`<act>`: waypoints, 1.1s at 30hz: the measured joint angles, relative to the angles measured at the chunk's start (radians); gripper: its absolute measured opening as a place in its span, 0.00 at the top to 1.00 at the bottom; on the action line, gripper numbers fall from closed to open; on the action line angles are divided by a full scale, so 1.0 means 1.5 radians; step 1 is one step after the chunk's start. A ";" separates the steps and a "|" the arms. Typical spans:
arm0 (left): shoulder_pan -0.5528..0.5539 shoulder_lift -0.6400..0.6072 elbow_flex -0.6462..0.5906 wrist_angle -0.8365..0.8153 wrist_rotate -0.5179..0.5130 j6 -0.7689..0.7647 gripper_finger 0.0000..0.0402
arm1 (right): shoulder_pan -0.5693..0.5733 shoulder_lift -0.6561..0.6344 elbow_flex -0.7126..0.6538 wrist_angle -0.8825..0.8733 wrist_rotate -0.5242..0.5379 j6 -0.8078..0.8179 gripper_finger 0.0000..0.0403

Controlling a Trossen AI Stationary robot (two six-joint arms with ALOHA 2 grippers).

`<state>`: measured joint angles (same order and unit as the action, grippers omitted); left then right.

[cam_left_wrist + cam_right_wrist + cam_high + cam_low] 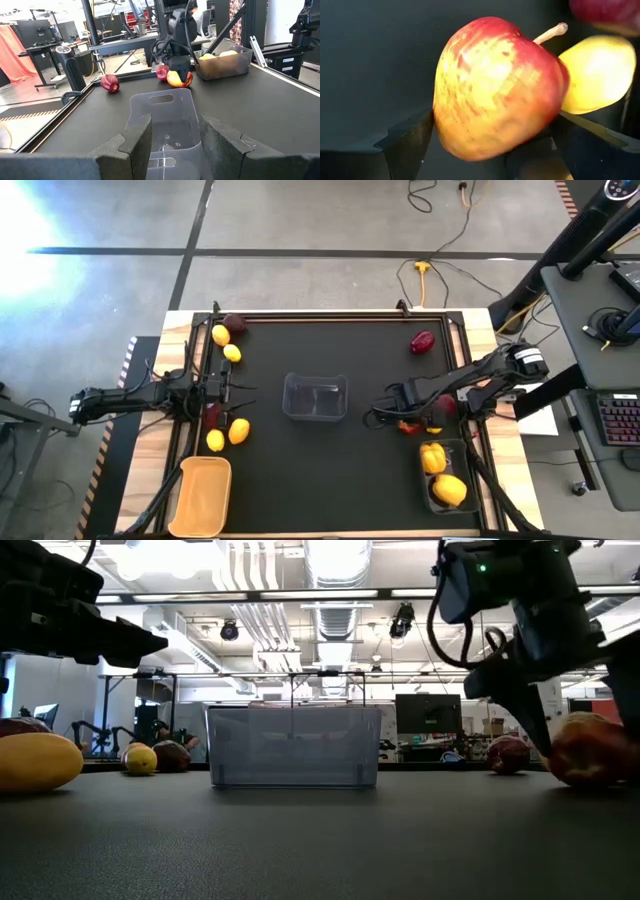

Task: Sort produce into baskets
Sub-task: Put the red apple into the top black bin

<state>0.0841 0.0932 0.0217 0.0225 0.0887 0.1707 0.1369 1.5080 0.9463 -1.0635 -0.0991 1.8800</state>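
My right gripper [408, 420] stands over a red-yellow apple [495, 90] at the table's right, just beyond the dark bin [447, 502], and is shut on it. A yellow fruit [597, 75] and a dark-red fruit [445, 405] lie right beside the apple. My left gripper [243, 388] is open and empty, above the table left of the clear bin [315, 397], which it faces in the left wrist view [165, 120]. The yellow-orange bin [203, 495] stands at the near left. My right gripper pinches the apple between its two fingers, one on each opposite flank [436, 125], below the stem [550, 34]. The fingers come from above, pointing down. In the left wrist view the apple [176, 79] looks to sit on the table; I cannot tell if it is lifted.
The dark bin holds a yellow pepper and an oval yellow fruit. Lemons [220, 334] [239, 430] and dark-red fruits [235, 324] [212, 413] lie along the left edge. Another dark-red fruit [422, 341] lies at the far right. Bare mat lies in front of the clear bin.
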 joint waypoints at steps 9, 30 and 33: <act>0.000 0.000 0.000 0.000 0.000 0.000 0.64 | 0.000 0.000 -0.021 0.040 0.063 -0.001 0.11; 0.000 0.000 0.000 0.000 0.000 0.000 0.64 | -0.045 0.019 0.245 0.016 0.218 -0.313 0.18; 0.000 0.000 0.000 0.000 0.000 0.000 0.64 | -0.048 0.047 0.324 0.043 0.267 -0.386 0.18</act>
<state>0.0841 0.0932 0.0217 0.0227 0.0887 0.1707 0.0652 1.5787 1.4321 -0.9995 0.3019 1.3016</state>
